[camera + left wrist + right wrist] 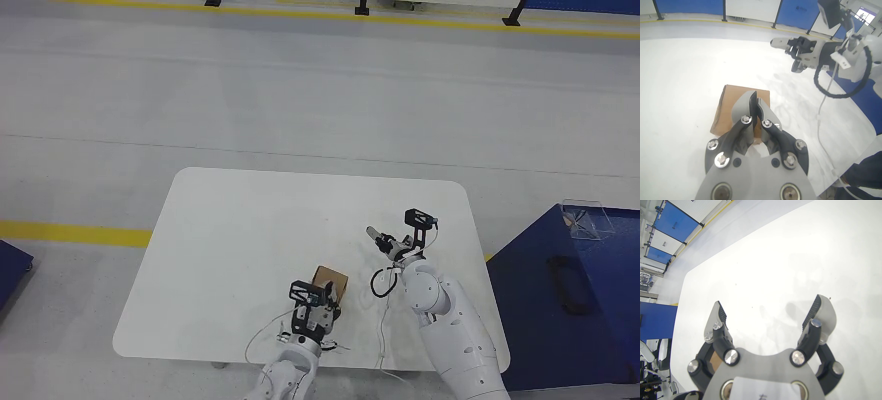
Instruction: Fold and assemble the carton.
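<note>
So the white table (pixel 250 220) has the brown carton (pixel 332 279) lying on it, close to the robot-side edge. Left gripper (pixel 755 98) sits right over the carton, fingers squeezed together; can't tell if they pinch any cardboard. Right gripper (pixel 768 303) hangs off to the carton's right, well apart from it, fingers spread wide.

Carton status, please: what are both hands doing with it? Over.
Left hand shut, low over the carton. Right hand open above the table, apart from it. Carton has raised sides. White cable hangs off right arm, clear of carton.
</note>
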Controlling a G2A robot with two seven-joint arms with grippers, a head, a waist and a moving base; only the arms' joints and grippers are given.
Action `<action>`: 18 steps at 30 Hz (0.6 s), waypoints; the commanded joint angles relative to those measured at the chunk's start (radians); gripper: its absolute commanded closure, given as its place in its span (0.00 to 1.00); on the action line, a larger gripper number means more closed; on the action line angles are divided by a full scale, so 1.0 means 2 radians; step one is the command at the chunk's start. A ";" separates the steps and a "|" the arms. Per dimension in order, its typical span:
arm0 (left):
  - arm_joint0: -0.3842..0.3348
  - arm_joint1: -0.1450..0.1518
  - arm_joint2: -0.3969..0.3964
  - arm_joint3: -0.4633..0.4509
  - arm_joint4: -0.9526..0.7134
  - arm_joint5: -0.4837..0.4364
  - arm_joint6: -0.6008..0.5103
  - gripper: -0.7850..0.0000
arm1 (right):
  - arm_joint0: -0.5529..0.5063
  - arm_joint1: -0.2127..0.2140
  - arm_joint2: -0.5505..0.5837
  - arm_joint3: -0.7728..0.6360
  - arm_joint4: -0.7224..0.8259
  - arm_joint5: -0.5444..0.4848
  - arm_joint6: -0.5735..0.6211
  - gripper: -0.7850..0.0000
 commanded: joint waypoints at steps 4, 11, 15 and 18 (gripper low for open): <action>-0.001 -0.003 0.001 -0.004 -0.016 -0.004 0.040 1.00 | 0.000 0.000 0.000 0.000 0.000 0.000 0.000 0.00; -0.013 -0.007 0.009 0.022 -0.011 0.010 0.044 1.00 | 0.000 0.000 0.000 0.000 0.000 0.000 0.000 0.00; -0.009 -0.008 0.008 0.021 -0.023 0.008 0.064 1.00 | 0.000 0.000 0.000 0.000 0.000 0.000 0.000 0.00; -0.018 -0.009 0.009 0.034 -0.006 0.024 0.045 1.00 | 0.000 0.000 0.000 0.000 0.000 0.000 0.000 0.00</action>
